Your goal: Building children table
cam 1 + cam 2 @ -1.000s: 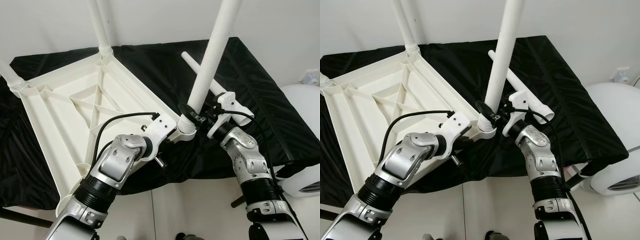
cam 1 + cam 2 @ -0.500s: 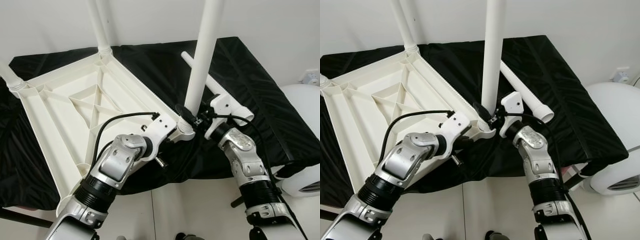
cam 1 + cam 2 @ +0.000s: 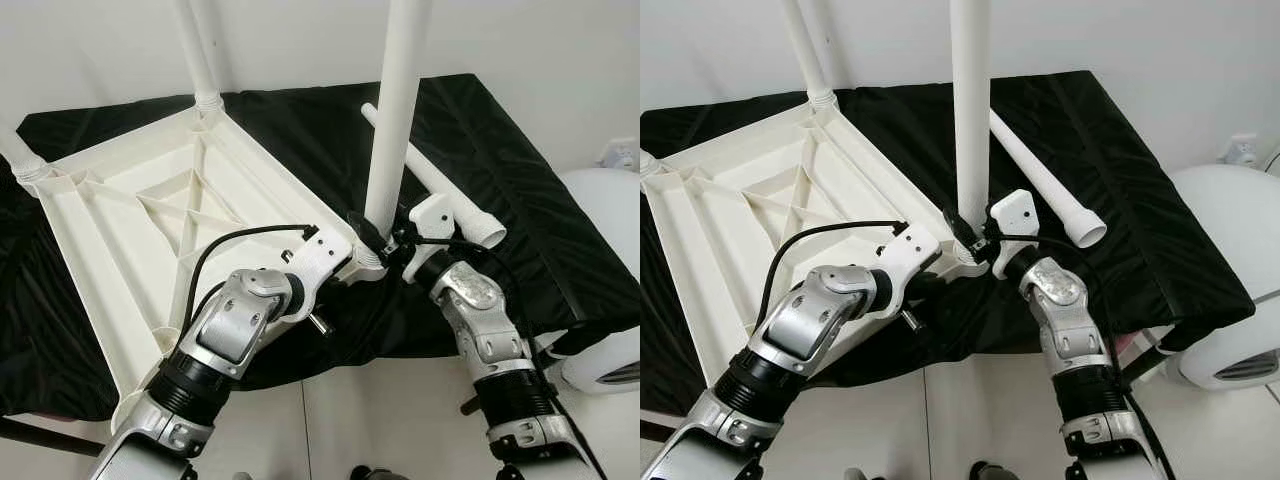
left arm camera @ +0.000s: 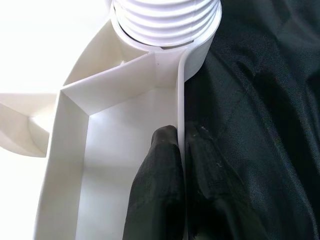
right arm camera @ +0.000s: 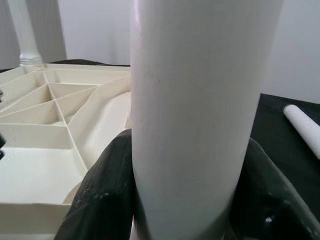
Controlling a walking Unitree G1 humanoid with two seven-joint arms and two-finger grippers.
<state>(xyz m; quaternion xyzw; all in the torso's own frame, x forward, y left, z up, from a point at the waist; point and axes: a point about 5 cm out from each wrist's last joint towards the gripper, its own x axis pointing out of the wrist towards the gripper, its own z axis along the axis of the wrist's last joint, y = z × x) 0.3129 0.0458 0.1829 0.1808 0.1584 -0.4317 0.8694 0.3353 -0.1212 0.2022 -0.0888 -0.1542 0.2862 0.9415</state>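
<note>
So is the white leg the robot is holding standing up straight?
Nearly straight: the white leg rises upright from the tabletop's corner socket, gripped by the right tool.

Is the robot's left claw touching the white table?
Touching. The left wrist view shows the left claw pinching the white table's thin edge wall, one black finger on each side.

Two silver metallic arms with rounded, faceted joint housings and black ribbed collars at the forearms. Left arm (image 3: pixel 235 325): white plastic wrist bracket, thin black cable looping from forearm to bracket, small silver bolt sticking out below. Right arm (image 3: pixel 480 320): same silver shell, white wrist block, black cable. Each end effector has matte black, scuffed fingers (image 4: pixel 157 185).
</note>
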